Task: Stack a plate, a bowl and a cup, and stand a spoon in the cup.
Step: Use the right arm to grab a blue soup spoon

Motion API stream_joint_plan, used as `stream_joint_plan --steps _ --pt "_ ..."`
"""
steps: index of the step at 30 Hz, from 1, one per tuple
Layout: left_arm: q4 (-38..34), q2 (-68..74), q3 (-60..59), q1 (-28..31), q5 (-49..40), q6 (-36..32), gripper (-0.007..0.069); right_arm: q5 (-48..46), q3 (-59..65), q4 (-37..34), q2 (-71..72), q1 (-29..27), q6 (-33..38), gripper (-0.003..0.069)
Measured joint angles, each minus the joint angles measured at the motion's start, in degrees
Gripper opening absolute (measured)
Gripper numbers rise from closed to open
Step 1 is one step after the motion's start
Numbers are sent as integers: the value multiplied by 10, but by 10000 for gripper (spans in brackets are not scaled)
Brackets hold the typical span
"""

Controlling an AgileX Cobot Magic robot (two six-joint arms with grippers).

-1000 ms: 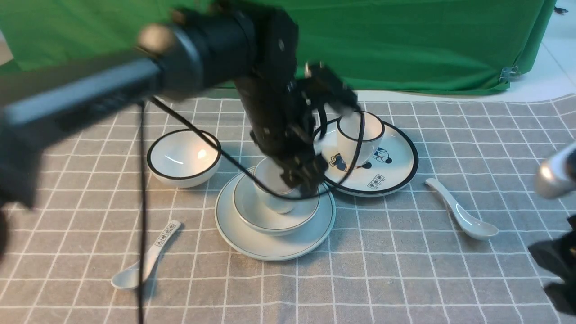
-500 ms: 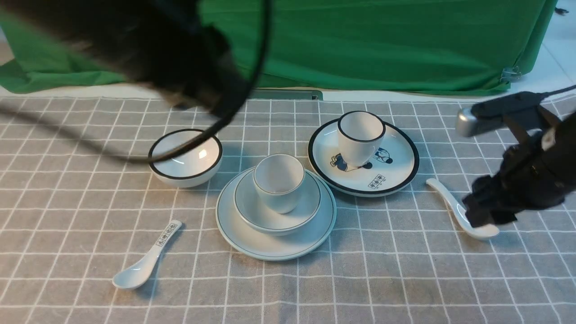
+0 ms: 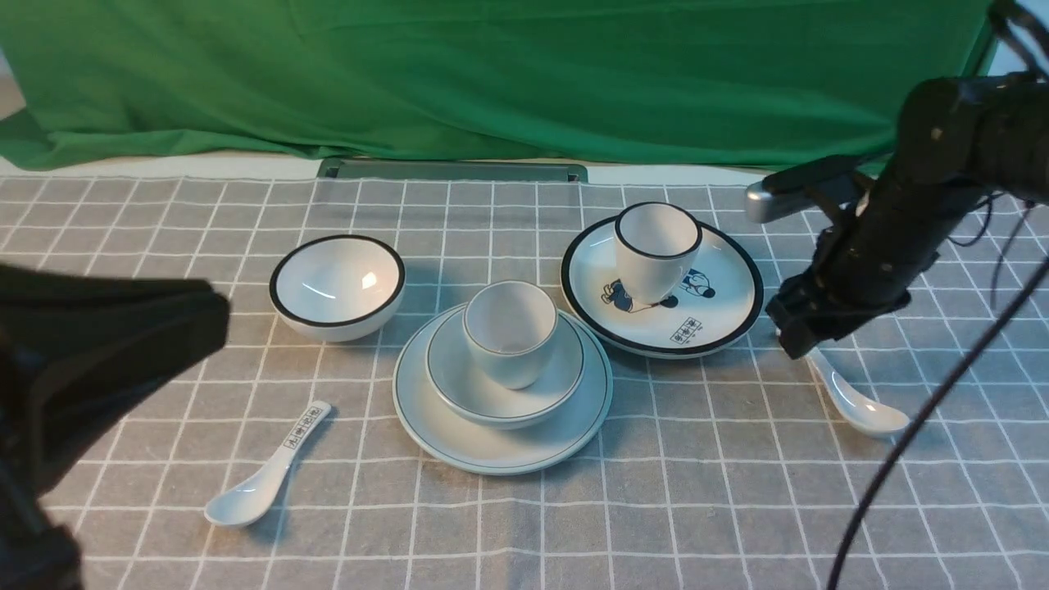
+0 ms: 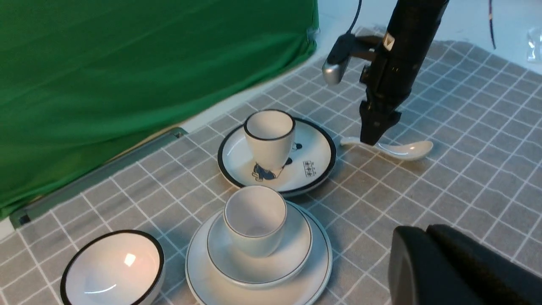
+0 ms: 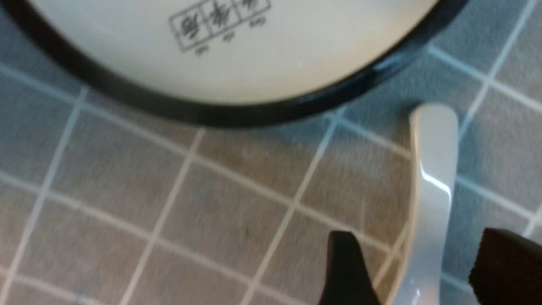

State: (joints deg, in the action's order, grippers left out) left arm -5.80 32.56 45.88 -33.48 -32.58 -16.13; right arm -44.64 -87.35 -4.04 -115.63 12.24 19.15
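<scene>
One handle, straddled, not yet pinched

Spread wide, the right gripper hangs over the plain spoon, a finger each side of its handle. It lies on the cloth, handle toward the cartoon plate, bowl end nearer the robot

1. Left arm: raised high at the near left edge of the front view; left gripper closed, jaws pressed together.
2. Right arm: reaching in from the right, angled downward; right gripper pointing down, jaws apart.
</scene>
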Motion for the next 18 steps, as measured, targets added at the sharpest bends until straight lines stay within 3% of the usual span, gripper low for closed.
stream_joint_plan --steps 18 --pt "-1 -18 -10 0 13 0 10 -28 -52 -8 -59 -34 2 431"
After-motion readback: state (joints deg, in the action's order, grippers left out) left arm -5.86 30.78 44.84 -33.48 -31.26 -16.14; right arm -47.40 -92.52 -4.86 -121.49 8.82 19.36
